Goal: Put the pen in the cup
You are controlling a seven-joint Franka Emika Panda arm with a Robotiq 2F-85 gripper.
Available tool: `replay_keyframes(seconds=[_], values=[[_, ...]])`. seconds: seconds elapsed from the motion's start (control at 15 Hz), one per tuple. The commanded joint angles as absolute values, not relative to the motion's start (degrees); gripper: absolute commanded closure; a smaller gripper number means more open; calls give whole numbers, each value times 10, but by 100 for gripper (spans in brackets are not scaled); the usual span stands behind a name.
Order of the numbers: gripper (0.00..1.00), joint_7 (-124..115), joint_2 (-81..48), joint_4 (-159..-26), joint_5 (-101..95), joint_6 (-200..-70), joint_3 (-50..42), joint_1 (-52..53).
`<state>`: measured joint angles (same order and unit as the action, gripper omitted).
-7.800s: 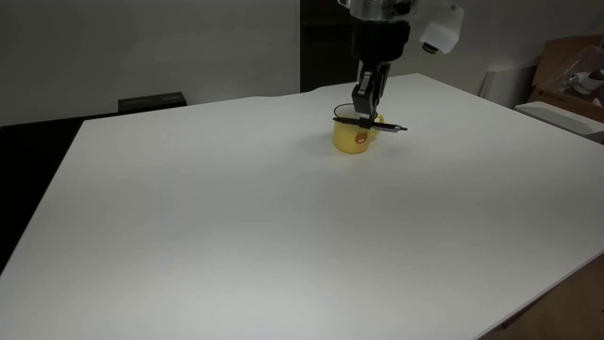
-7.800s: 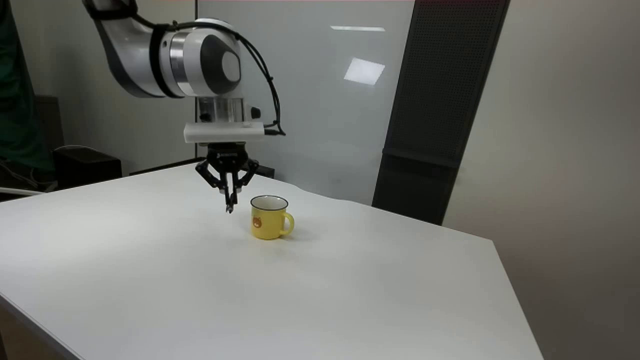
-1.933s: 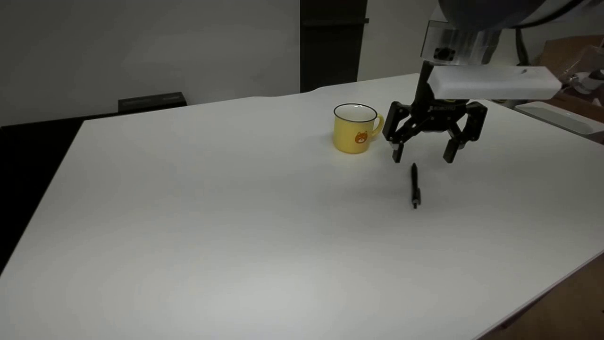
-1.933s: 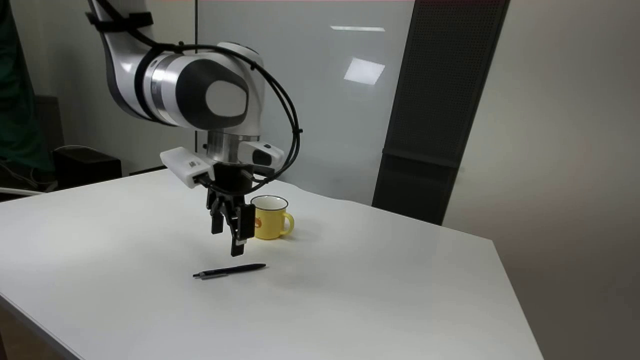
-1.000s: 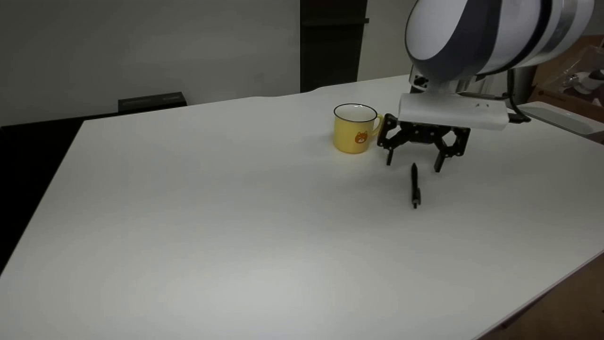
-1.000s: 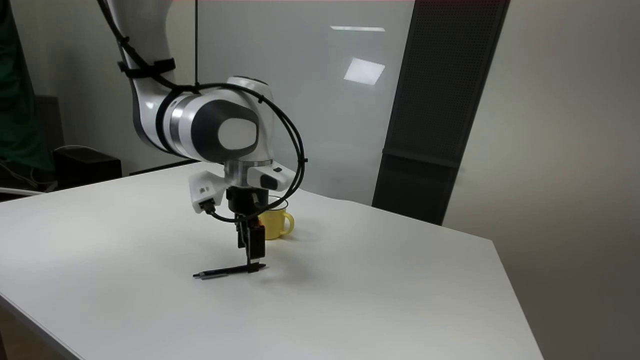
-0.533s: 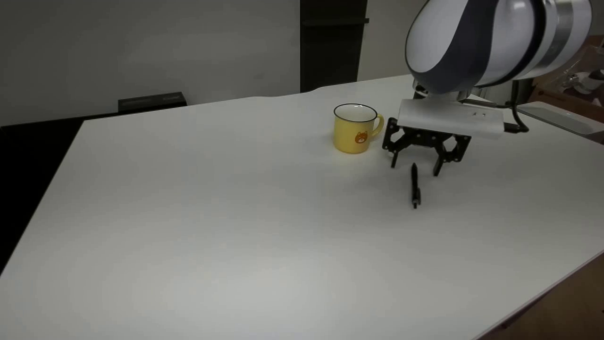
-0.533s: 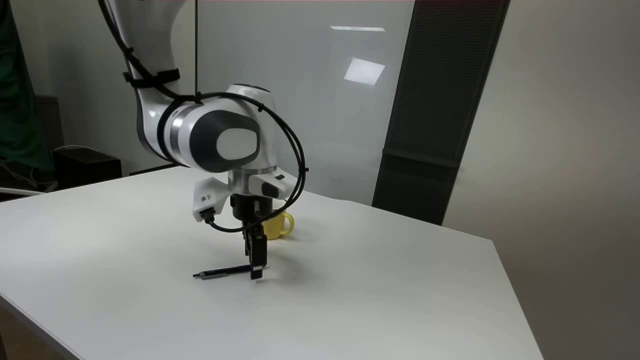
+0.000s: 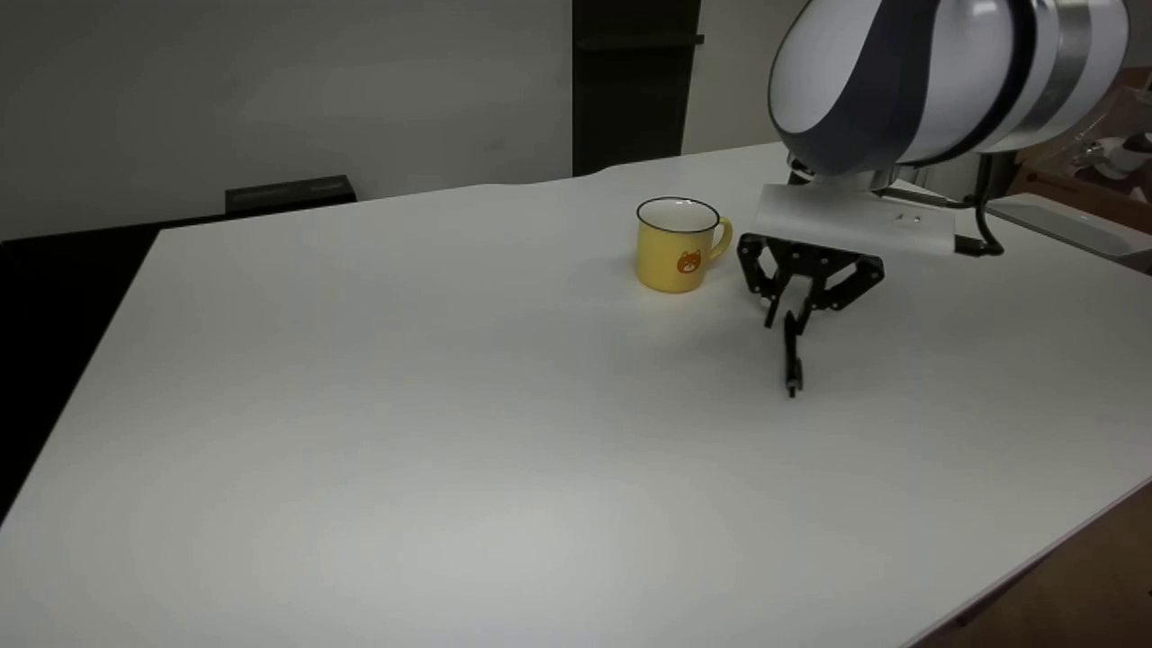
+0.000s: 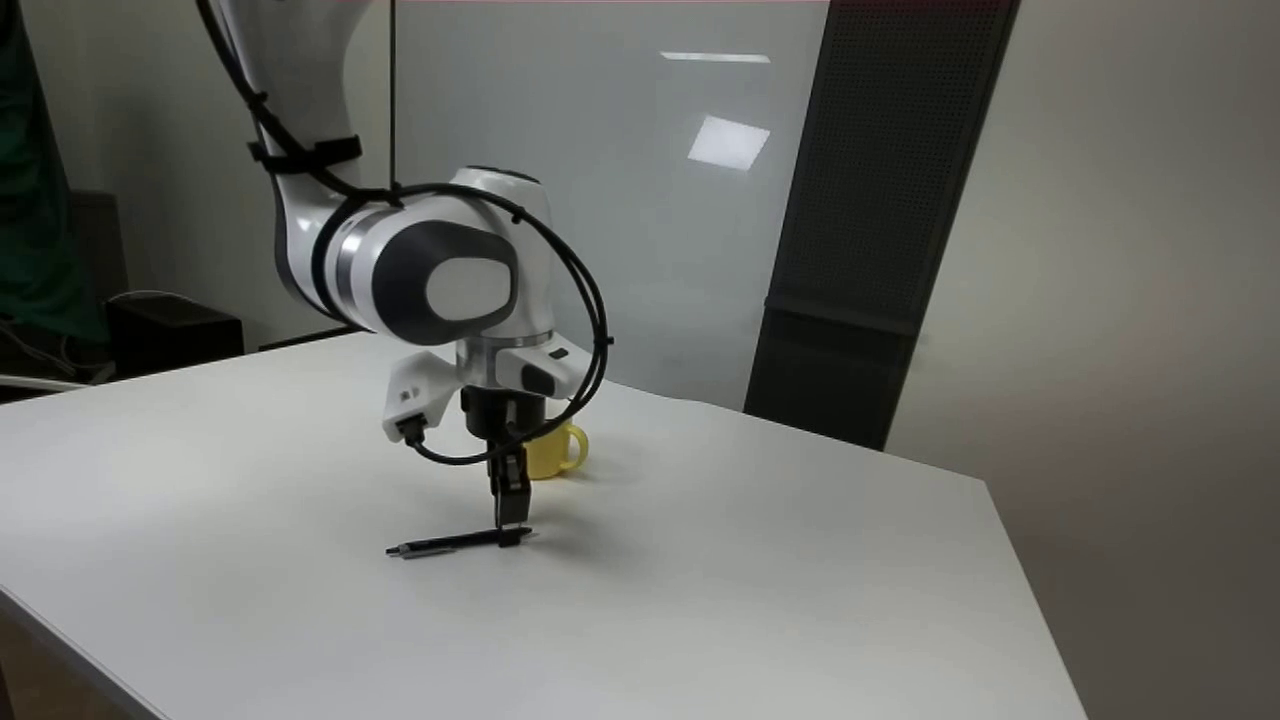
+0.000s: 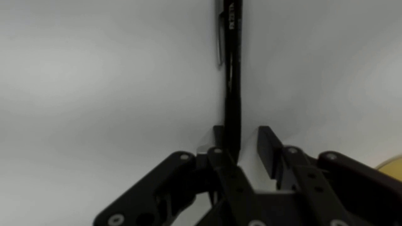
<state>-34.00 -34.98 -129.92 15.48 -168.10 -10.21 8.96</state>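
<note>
One pen (image 11: 233, 75), slim, glossy black, lying flat on smooth white surface (image 9: 405, 405). Straddling it near tip with claw (image 11: 241, 136): two fingers (image 11: 268, 147) partway apart, gripping nothing, contact hard to judge. Nearby, upright: one cylindrical yellow cup (image 9: 666, 259), dark-rimmed. Cut off in wrist view: pen's rear, most of cup.

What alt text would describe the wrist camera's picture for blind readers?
A black pen lies on a pale table, one end between the fingers of an open robot claw, a gap showing on one side. Part of a yellow cup shows at lower right.
</note>
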Motion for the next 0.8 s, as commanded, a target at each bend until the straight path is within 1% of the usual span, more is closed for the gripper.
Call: replay_keyframes(seconds=[0.0,0.13,0.2,0.4,0.73], values=[[99,-334,-340,-1308,170,-1682,-81,76],[100,-325,-332,-1313,173,-1683,-69,68],[97,-321,-325,-1317,173,-1684,-64,65],[97,-308,-299,-1330,167,-1681,-56,66],[97,-293,-220,-1348,134,-1653,-86,98]])
